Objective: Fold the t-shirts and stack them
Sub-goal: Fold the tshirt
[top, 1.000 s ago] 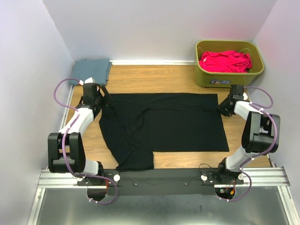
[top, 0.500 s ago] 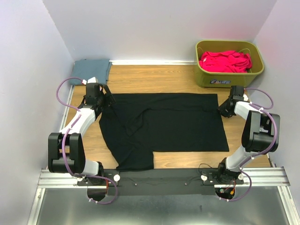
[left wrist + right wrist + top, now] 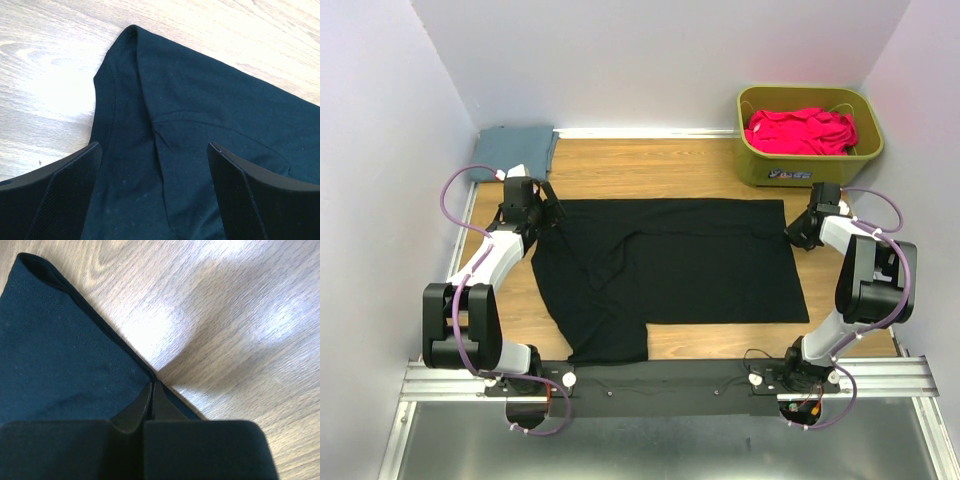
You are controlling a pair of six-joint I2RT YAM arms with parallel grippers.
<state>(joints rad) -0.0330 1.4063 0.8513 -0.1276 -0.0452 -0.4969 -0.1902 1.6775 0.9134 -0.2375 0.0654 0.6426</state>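
**A:** How do the right jaws stand?

**B:** They are pressed fully together. Their tips are down on the hemmed edge of the black t-shirt (image 3: 60, 355), close to its corner. I cannot tell whether any cloth is caught between them.

**A:** And the left jaws?

**B:** They are spread wide and hold nothing. The two fingers (image 3: 65, 200) hover well above the cloth near another corner of the same shirt. A stitched hem and a soft crease lie below the gap between them, and the cloth is flat on the wooden surface (image 3: 45, 65).

**A:** What lies between the two pairs of jaws?

**B:** The rest of the black shirt, spread flat and partly folded over itself. One flap reaches back from the jaws toward the arms' bases.

**A:** And farther out?

**B:** Beyond the left jaws, on the side away from the bases, a slate blue-grey t-shirt (image 3: 518, 150) lies folded in the corner by the wall. It is near the black one but apart from it. Beyond the right jaws, also on the far side, an olive-green tub (image 3: 800, 172) stands close by with a bright pink-red t-shirt (image 3: 800, 130) bunched inside it.
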